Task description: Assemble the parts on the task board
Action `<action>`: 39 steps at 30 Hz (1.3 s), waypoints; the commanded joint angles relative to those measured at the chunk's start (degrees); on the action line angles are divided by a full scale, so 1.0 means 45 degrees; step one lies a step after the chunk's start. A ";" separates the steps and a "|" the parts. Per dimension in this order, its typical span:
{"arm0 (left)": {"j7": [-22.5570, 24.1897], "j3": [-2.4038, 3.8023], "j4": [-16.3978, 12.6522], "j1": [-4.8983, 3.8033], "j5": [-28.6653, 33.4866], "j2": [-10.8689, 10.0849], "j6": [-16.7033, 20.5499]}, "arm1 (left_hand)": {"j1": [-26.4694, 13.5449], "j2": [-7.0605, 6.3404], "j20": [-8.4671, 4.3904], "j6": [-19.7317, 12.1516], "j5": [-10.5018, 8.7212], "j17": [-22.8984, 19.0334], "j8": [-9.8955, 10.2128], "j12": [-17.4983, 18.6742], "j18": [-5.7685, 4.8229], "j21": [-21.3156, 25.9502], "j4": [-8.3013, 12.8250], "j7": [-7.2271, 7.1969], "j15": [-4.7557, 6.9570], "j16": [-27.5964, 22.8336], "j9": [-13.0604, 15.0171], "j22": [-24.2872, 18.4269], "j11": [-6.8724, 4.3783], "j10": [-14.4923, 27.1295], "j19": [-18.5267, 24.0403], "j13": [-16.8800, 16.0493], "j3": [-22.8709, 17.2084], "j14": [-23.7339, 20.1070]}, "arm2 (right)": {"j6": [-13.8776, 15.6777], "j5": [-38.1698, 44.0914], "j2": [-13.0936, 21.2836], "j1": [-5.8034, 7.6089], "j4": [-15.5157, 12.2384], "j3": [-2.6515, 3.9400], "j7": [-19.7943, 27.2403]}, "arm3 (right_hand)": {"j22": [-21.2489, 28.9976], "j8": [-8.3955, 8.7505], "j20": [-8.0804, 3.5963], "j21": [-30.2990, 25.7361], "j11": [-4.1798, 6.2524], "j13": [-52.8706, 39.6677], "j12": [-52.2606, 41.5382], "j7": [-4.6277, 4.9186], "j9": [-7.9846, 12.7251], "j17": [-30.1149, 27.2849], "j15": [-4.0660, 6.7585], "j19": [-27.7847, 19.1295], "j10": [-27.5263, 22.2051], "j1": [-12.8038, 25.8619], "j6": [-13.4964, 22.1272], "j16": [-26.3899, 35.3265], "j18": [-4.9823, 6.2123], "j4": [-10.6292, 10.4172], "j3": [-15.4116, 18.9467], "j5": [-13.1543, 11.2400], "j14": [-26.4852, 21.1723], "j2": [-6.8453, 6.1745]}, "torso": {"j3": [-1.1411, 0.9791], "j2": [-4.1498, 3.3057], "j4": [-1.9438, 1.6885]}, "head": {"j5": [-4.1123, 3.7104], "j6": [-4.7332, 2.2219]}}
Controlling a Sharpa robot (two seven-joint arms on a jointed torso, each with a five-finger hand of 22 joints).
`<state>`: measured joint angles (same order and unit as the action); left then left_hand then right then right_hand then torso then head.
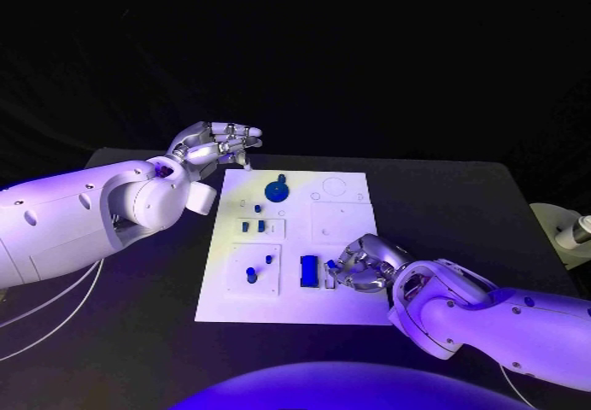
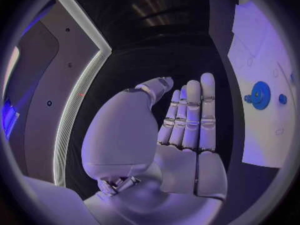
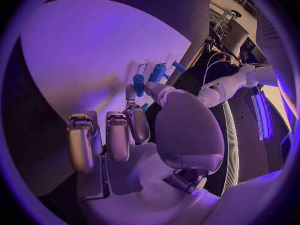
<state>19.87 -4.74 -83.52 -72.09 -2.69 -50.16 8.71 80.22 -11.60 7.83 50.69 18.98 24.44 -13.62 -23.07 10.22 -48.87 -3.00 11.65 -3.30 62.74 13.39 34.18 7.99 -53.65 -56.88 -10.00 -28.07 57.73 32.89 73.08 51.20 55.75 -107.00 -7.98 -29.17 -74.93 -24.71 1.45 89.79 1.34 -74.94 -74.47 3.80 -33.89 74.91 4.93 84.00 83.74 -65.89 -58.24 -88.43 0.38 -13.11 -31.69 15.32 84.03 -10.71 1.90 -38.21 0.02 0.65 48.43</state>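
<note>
The white task board (image 1: 339,299) lies in the middle of the black table. On it I see a round blue disc (image 1: 277,190), several small blue pegs (image 1: 253,226), a blue peg in a recess (image 1: 251,275) and a blue rectangular part (image 1: 308,271). My right hand (image 1: 359,265) is low over the board's near right, just right of the rectangular part. Its thumb and a finger pinch a small blue part (image 3: 139,84), while the other fingers (image 3: 115,135) curl in. My left hand (image 1: 219,143) hovers off the board's far left corner, its fingers (image 2: 190,112) straight and holding nothing.
The board's right half carries outlined recesses (image 1: 335,224) with nothing standing in them. A white fixture (image 1: 569,229) stands at the table's right edge. Bare black table (image 1: 468,213) lies to the right of the board and beyond it.
</note>
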 commanded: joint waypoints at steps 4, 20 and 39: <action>0.0067 0.0011 -0.0032 -0.0007 0.0041 0.0038 -0.0225 | -0.0028 0.0079 0.0071 -0.0103 0.0050 -0.0025 -0.0093 -0.0117 0.0079 0.0018 -0.0017 -0.0009 0.0018 0.0078 0.0014 0.0016 -0.0040 0.0110 0.0000 -0.0021 -0.0075 -0.0090 | -0.0516 -0.0034 -0.0120 -0.0020 0.0139 -0.0001 -0.0065 | -0.3349 -0.0029 -0.0089 0.0048 0.0048 -0.1176 -0.0130 -0.0246 0.0068 0.2453 0.0038 0.1334 0.0229 0.0312 -0.0389 -0.0043 -0.0086 -0.0129 0.0288 -0.0189 0.1157 -0.0010 | -0.0003 0.0000 0.0008 | 0.0004 0.0007; 0.0041 0.0011 -0.0037 -0.0008 0.0044 0.0029 -0.0235 | -0.0029 0.0079 0.0071 -0.0104 0.0051 -0.0027 -0.0096 -0.0126 0.0078 0.0018 -0.0018 -0.0009 0.0017 0.0081 0.0014 0.0016 -0.0040 0.0113 0.0000 -0.0023 -0.0078 -0.0090 | -0.0802 0.0254 -0.0227 -0.0022 0.0208 -0.0001 -0.0150 | -0.3349 0.0036 -0.0094 0.0048 0.0036 -0.1244 -0.0156 -0.0235 0.0139 0.2435 0.0032 0.1334 0.0243 0.0756 -0.0462 -0.0036 -0.0086 -0.0542 0.1010 0.0104 0.1151 -0.0198 | 0.0008 0.0001 -0.0002 | -0.0012 0.0057; 0.0021 0.0012 -0.0050 -0.0008 0.0044 0.0005 -0.0232 | -0.0039 0.0082 0.0072 -0.0104 0.0052 -0.0031 -0.0102 -0.0141 0.0078 0.0018 -0.0025 -0.0007 0.0016 0.0085 0.0015 0.0017 -0.0039 0.0118 0.0001 -0.0025 -0.0080 -0.0092 | -0.0466 0.0529 -0.0192 -0.0022 0.0254 -0.0001 -0.0038 | -0.3314 0.0200 -0.0080 -0.0083 0.0023 -0.1155 0.0140 -0.0231 0.0282 0.2368 0.0020 0.1301 0.0147 0.2079 -0.0479 -0.0007 -0.0059 -0.0808 0.2836 -0.1233 0.1136 -0.0072 | -0.0003 0.0003 0.0005 | 0.0011 0.0062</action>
<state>19.76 -4.74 -83.57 -72.09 -2.69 -50.19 8.53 80.22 -11.60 7.82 50.70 18.98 24.39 -13.84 -23.45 10.21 -48.87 -3.00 11.65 -3.30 62.74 13.39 34.18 7.78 -53.45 -56.89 -10.02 -28.07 57.73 30.80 74.21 50.28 55.72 -105.79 -7.98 -29.67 -74.90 -24.02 1.45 89.75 1.33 -74.92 -74.11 2.48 -32.56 74.91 4.92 84.00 83.73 -56.82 -60.37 -88.43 0.39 -16.72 -19.32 10.09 84.03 -11.19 1.92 -38.20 0.02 0.67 48.69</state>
